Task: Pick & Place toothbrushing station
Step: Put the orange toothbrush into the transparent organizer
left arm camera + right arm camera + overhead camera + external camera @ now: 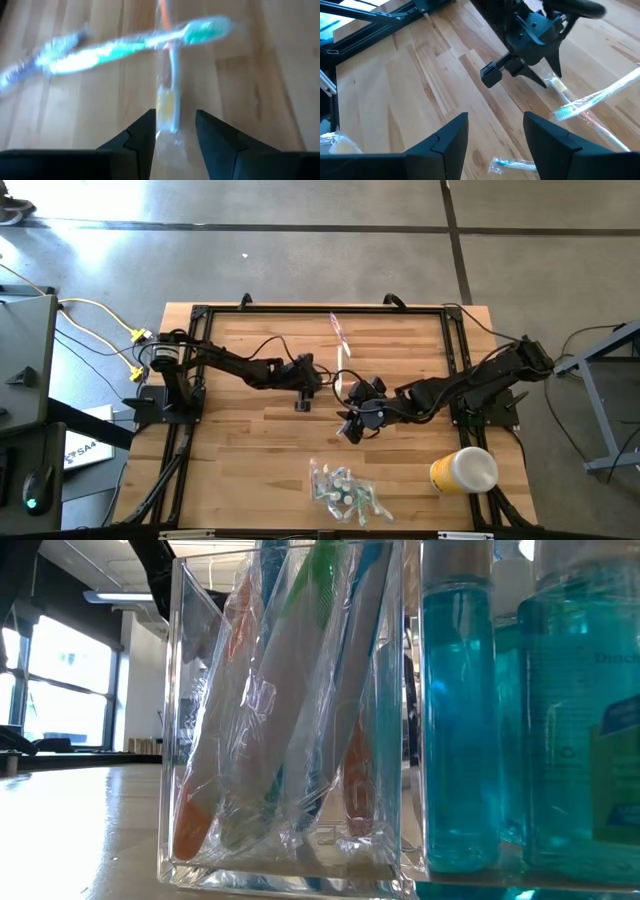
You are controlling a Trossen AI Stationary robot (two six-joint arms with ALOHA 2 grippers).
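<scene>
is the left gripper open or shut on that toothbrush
Open. In the left wrist view the left gripper has its fingers apart, a gap on each side of the wrapped toothbrush lying on the table.

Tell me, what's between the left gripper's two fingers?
In the left wrist view, a wrapped toothbrush on the table lies between the open fingers.

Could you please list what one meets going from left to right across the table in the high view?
Left arm's base → left gripper → wrapped toothbrushes → right gripper → yellow-and-white cup standing upright → right arm's base. The clear holder with wrapped toothbrushes and bottles is left out.
</scene>
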